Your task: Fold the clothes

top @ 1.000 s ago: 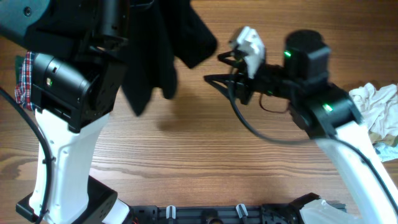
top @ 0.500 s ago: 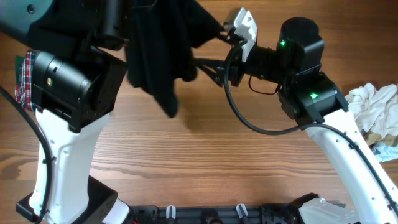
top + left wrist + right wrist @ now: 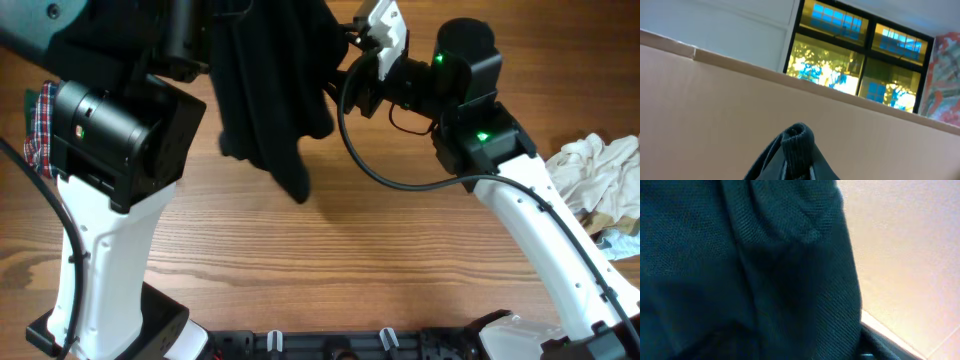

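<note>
While the black polo shirt (image 3: 265, 110) hangs clear of the wooden table (image 3: 400, 260) in long bunched folds beside the left arm, its fine mesh weave fills the right wrist view. The left pincer (image 3: 798, 167) is closed on a ribbed edge of it. The right pincer (image 3: 340, 50) reaches into the cloth's side, its jaws still wide open, and I cannot tell whether they are closing.

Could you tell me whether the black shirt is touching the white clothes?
Apart. The overhead view shows a wide stretch of bare table between the black shirt and the white clothes.
</note>
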